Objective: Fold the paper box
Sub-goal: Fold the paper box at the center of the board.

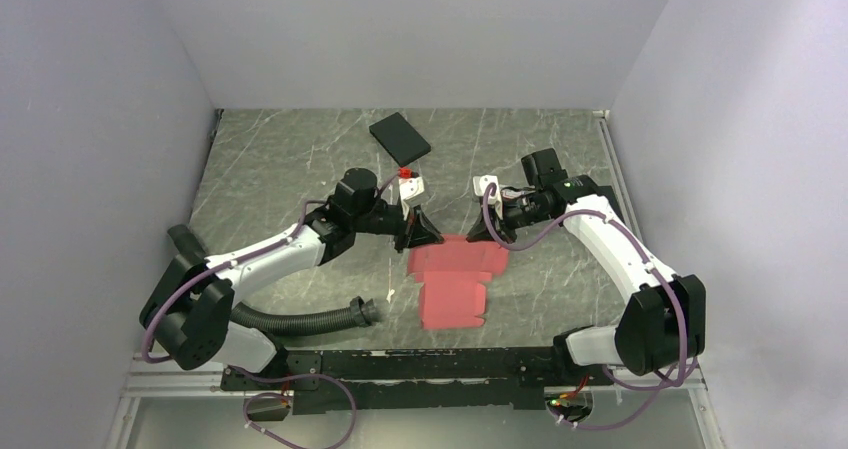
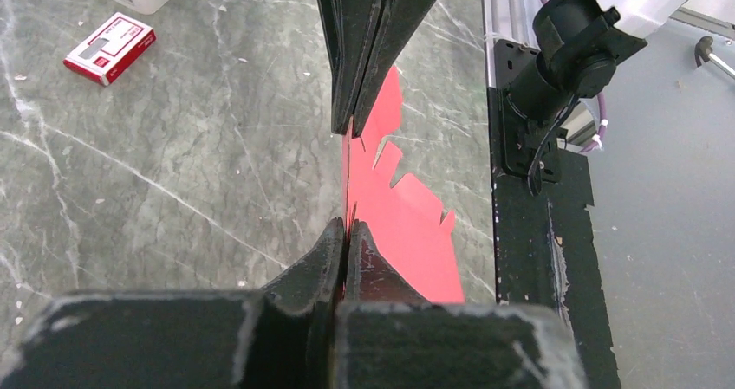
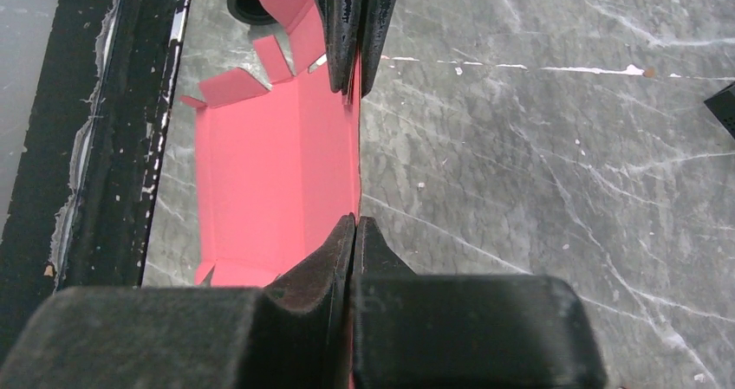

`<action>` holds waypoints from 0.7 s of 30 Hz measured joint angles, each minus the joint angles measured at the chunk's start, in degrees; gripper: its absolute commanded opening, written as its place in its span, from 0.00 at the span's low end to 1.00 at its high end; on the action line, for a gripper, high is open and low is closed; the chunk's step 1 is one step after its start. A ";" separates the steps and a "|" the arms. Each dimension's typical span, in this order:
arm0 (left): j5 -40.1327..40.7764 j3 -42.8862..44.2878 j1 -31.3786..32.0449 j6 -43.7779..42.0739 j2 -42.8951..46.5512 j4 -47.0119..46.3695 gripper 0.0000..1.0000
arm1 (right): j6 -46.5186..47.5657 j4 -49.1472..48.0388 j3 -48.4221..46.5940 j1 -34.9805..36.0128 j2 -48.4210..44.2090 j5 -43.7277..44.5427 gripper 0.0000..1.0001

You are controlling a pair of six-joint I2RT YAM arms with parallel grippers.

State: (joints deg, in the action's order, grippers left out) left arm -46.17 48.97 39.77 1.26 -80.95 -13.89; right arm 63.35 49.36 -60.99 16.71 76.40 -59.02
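Observation:
The paper box point(image 1: 455, 279) is a pinkish-red die-cut sheet lying mostly flat on the table in the middle. Its far edge panel is raised upright. My left gripper point(image 1: 418, 235) is shut on the left end of that raised edge, seen in the left wrist view point(image 2: 347, 226) with the sheet point(image 2: 407, 224) spreading to the right. My right gripper point(image 1: 487, 231) is shut on the right end of the same edge, seen in the right wrist view point(image 3: 356, 220) with the sheet point(image 3: 269, 172) to its left. Each wrist view shows the other gripper's closed fingers at the top.
A black flat box point(image 1: 400, 138) lies at the back. A small red-and-white carton point(image 1: 405, 173) sits behind the right gripper, also in the left wrist view point(image 2: 109, 48). A black corrugated hose point(image 1: 300, 319) lies front left. A black rail point(image 1: 420, 359) runs along the near edge.

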 measured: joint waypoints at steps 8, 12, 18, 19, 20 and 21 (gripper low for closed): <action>1.01 -0.24 -1.03 2.43 0.55 -0.37 0.27 | -0.96 -1.73 0.00 0.00 0.46 -0.44 0.00; 0.85 -0.42 -2.93 7.06 0.61 -1.95 0.43 | -1.60 -2.23 0.00 0.04 1.07 -0.61 0.00; 1.05 -0.87 -9.29 13.27 5.33 -2.19 0.62 | -2.08 -2.32 0.00 0.04 1.55 -0.61 0.00; 1.09 -1.09 -9.97 13.35 6.54 -2.05 0.62 | -2.10 -2.32 0.00 0.04 1.55 -0.63 0.00; 1.18 -1.42 -10.69 13.18 8.28 -1.90 0.62 | -2.10 -2.32 0.00 0.04 1.57 -0.61 0.00; 1.22 -1.64 -10.99 12.96 9.62 -1.64 0.62 | -2.10 -2.32 0.00 0.04 1.57 -0.61 0.00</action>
State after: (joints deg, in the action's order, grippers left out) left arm -44.95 47.33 28.77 14.22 -71.33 -15.53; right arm 61.25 47.05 -60.99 16.75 77.97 -59.64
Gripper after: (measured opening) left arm 0.616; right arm 0.016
